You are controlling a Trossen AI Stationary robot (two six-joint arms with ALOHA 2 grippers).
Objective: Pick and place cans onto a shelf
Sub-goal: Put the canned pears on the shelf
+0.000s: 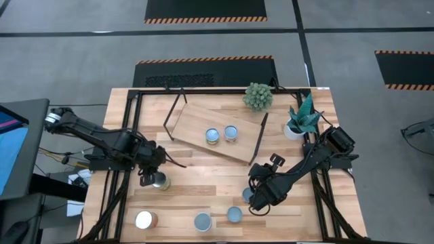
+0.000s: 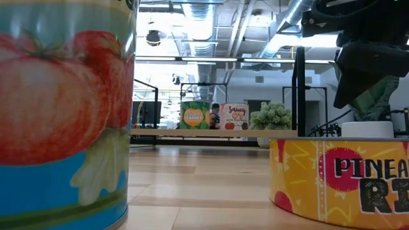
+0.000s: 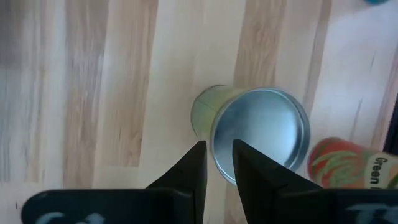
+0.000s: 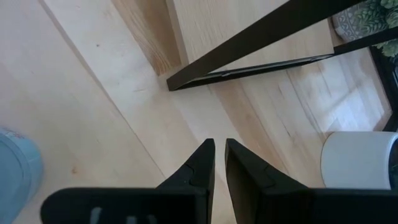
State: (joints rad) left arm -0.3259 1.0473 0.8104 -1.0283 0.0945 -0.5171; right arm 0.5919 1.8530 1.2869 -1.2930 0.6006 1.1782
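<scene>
The shelf [image 1: 215, 129], a light wood board on black rod legs, stands at the table's far middle with two cans [image 1: 213, 135] [image 1: 231, 133] on it. A green-sided can with a grey top [image 3: 261, 134] stands upright on the table at the left. My left gripper [image 3: 219, 155] is shut just above its rim, pointing steeply down. My right gripper [image 4: 219, 155] is shut over bare table near the shelf's right foot [image 4: 249, 46]. A pale blue can [image 4: 15, 171] stands beside it. Three more cans [image 1: 144, 219] [image 1: 203, 221] [image 1: 234, 215] stand along the near edge. My left gripper has its shut fingertips [image 3: 198, 158] over the edge of the green can's top [image 3: 217, 146], coming from above. I cannot tell whether they touch it. The can stands upright on the table.
A white plant pot [image 4: 360, 158] and a small green plant [image 1: 258, 95] stand at the far right. In the low view a tomato can [image 2: 64, 108] and a pineapple can [image 2: 345, 179] stand close to the camera. Bare wood lies between the shelf and the near cans.
</scene>
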